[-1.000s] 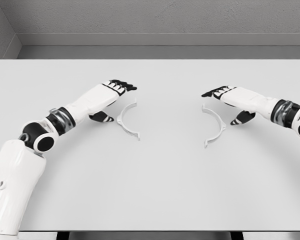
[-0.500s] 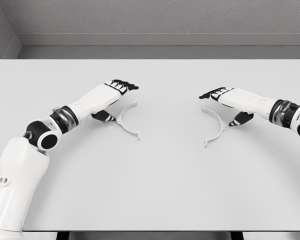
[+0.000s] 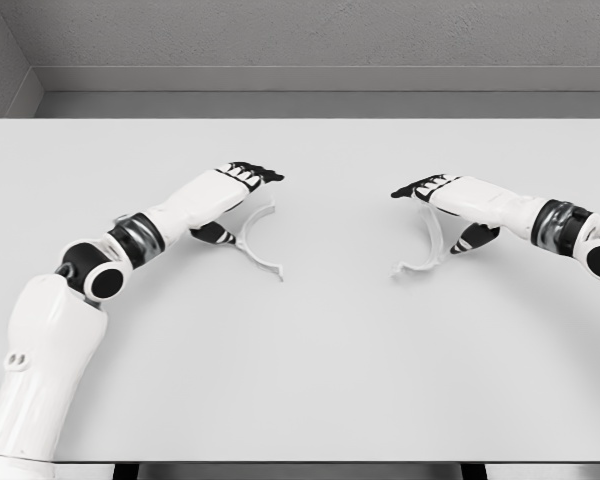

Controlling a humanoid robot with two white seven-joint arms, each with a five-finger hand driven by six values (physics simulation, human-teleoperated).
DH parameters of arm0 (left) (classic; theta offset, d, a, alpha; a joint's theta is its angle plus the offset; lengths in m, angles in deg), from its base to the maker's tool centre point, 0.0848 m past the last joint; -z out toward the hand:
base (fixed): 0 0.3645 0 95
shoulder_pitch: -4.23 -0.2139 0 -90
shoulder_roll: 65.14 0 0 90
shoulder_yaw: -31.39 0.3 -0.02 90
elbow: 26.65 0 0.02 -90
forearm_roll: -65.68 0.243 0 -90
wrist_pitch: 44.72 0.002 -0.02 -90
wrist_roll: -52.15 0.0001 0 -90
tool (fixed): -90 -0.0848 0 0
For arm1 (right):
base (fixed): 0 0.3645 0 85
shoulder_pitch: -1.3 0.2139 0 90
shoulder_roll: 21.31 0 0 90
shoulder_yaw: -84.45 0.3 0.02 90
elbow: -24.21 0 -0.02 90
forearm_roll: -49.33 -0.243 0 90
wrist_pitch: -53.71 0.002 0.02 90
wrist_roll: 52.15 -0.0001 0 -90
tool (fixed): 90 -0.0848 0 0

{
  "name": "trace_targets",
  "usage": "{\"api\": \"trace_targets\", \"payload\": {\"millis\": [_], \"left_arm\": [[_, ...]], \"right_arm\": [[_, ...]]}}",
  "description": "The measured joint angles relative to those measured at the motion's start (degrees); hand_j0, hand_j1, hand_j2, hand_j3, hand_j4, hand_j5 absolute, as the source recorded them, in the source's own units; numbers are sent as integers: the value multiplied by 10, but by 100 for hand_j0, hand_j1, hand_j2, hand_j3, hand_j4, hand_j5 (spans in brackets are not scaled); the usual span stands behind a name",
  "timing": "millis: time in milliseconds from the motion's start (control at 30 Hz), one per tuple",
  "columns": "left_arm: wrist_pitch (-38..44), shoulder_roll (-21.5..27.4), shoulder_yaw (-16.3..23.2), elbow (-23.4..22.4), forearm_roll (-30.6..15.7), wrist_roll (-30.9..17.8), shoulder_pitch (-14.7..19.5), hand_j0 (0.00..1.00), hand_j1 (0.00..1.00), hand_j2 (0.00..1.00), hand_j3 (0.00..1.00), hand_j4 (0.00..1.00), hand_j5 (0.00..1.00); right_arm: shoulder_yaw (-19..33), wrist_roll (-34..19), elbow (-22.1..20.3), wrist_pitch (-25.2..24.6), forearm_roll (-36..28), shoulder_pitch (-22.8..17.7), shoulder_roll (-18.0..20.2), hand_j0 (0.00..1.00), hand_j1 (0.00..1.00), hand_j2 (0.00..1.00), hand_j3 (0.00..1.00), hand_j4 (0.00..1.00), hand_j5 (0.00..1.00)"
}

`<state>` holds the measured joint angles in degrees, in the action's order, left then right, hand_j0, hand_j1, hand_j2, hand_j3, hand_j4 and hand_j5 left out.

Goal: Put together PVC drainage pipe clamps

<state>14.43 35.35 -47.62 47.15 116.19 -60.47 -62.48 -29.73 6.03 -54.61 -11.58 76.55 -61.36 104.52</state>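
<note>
You have two clamp halves on the table (image 3: 310, 380): the left half (image 3: 257, 243) left of centre, the right half (image 3: 427, 243) right of centre, well apart.

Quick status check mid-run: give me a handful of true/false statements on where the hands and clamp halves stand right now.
1. Two clamp halves lie on the table. True: the left clamp half and the right clamp half.
2. The halves are already joined into a ring. False: they are well apart, a bare gap between them.
3. The left hand is at the left clamp half. True.
4. The right hand rests far from its half. False: it is right at it.
5. Both halves are black. False: they are white.
</note>
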Motion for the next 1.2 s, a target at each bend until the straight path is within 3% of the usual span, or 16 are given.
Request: {"api": "trace_targets", "payload": {"millis": [567,900,1200], "left_arm": [[1,-27,8,3,7,-1,4,100,100,100,100,100,100],[0,-36,15,7,8,-1,3,100,100,100,100,100,100],[0,-32,16,26,7,-1,-4,100,100,100,100,100,100]], "right_arm": [[2,2,17,0,11,17,0,100,100,100,100,100,100],[-13,2,56,-1,24,38,-29,100,100,100,100,100,100],[-19,3,59,-1,27,38,-39,100,100,100,100,100,100]]}}
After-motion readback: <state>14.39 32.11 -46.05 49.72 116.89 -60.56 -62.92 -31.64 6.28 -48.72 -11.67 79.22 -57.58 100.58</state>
